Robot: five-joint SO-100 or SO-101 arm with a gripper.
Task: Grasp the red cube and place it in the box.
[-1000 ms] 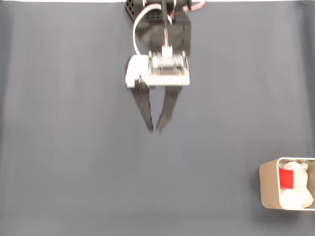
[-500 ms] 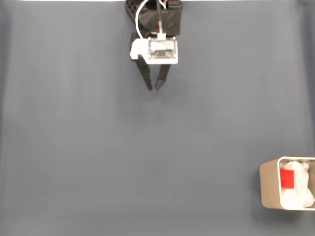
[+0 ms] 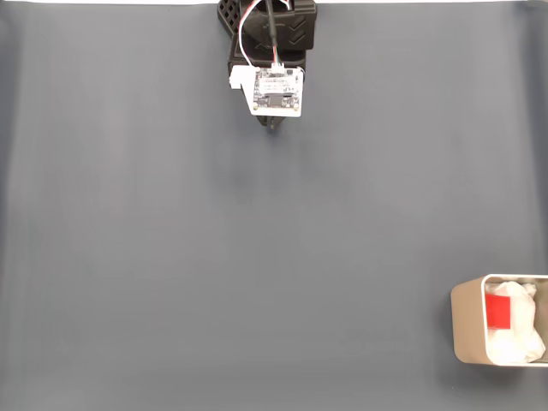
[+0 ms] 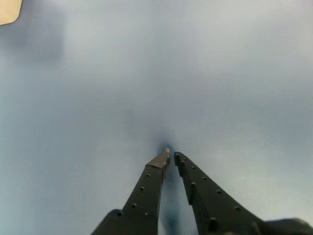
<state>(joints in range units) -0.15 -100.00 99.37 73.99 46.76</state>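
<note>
In the fixed view the red cube (image 3: 497, 311) lies inside the box (image 3: 467, 321) at the bottom right edge, resting on white lumpy padding (image 3: 518, 342). My gripper (image 3: 274, 126) is folded back near the arm's base at the top centre, far from the box, with its fingers mostly hidden under the white wrist board. The wrist view has the gripper (image 4: 171, 154) pointing down at the bare blue-grey mat, its two black fingertips nearly touching and nothing between them.
A dark blue-grey mat (image 3: 257, 274) covers the whole table. The arm's black base (image 3: 270, 21) sits at the top edge. A pale beige corner (image 4: 9, 10) shows at the top left of the wrist view.
The arm has drawn back toward its base at the top, and the fingers have come together. The cube and box have not moved.
</note>
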